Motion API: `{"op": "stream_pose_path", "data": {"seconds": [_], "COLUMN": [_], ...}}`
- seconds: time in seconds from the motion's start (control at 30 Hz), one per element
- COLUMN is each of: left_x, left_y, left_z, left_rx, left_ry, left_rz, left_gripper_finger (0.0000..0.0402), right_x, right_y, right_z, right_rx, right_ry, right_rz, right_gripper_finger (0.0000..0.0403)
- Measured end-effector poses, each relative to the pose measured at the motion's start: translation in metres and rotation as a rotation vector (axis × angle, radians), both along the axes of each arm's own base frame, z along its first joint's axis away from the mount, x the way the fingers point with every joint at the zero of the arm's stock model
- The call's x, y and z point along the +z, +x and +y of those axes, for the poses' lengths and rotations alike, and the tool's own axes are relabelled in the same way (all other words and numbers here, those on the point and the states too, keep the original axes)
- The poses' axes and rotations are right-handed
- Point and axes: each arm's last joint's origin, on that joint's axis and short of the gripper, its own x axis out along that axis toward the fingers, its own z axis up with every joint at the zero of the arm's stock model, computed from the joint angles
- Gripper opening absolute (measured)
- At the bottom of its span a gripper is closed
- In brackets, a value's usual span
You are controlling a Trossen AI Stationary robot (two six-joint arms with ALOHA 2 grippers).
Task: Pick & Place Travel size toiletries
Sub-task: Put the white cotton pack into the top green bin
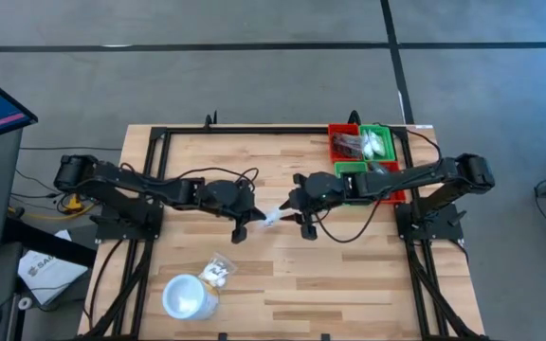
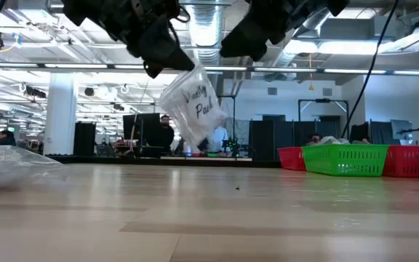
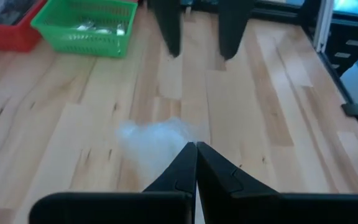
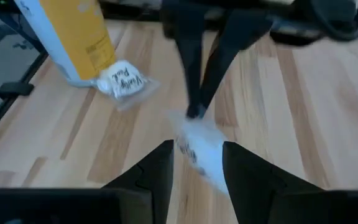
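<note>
A clear plastic sachet with white contents and handwriting (image 2: 193,105) hangs in the air over the middle of the table (image 1: 271,219). My left gripper (image 1: 257,221) is shut on it. My right gripper (image 1: 298,215) is open just to the right, and in the right wrist view its two fingers stand on either side of the sachet's free end (image 4: 197,149). I cannot tell whether they touch it. A second sachet (image 1: 218,273) lies flat on the table beside a white cup (image 1: 186,296). My left gripper (image 3: 196,149) pinches the sachet by its upper edge (image 2: 182,73) between its two shut fingertips. The fingers slant down from the table's left. The sachet is lifted clear of the table and hangs tilted below and beyond the fingertips (image 3: 157,134).
Red and green bins (image 1: 379,142) with more small items stand at the table's far right, under the right arm. The white cup and the lying sachet (image 4: 122,81) sit near the near-left edge. Bare wood (image 1: 349,284) fills the near right.
</note>
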Motion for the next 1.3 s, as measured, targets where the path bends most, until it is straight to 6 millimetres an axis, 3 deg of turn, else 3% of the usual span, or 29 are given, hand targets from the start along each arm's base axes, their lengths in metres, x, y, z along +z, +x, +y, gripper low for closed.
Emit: {"op": "stream_pose_path", "data": {"seconds": [0.3, 0.7, 0.83, 1.0, 1.3], "left_x": [0.004, 0.013, 0.009, 0.009, 0.009], "left_y": [0.014, 0.026, 0.026, 0.026, 0.026], "left_z": [-0.002, 0.0, 0.0, 0.0, 0.001], "left_rx": [-0.026, -0.055, -0.056, -0.056, -0.025], "left_ry": [0.034, 0.09, 0.091, 0.091, 0.11], "left_rz": [-0.008, -0.003, 0.023, 0.02, 0.02], "left_gripper_finger": [0.0, 0.0, 0.0, 0.0, 0.0003], "right_x": [0.001, -0.032, -0.032, -0.032, -0.033], "right_y": [0.001, 0.018, 0.019, 0.019, 0.018], "right_z": [-0.002, 0.004, 0.004, -0.001, -0.005], "right_rx": [0.002, 0.054, 0.054, 0.041, 0.024], "right_ry": [-0.013, -0.064, -0.064, -0.065, -0.057], "right_rz": [-0.022, 0.051, 0.044, 0.049, 0.067], "right_gripper_finger": [0.0129, 0.0125, 0.0095, 0.0014, 0.0001]}}
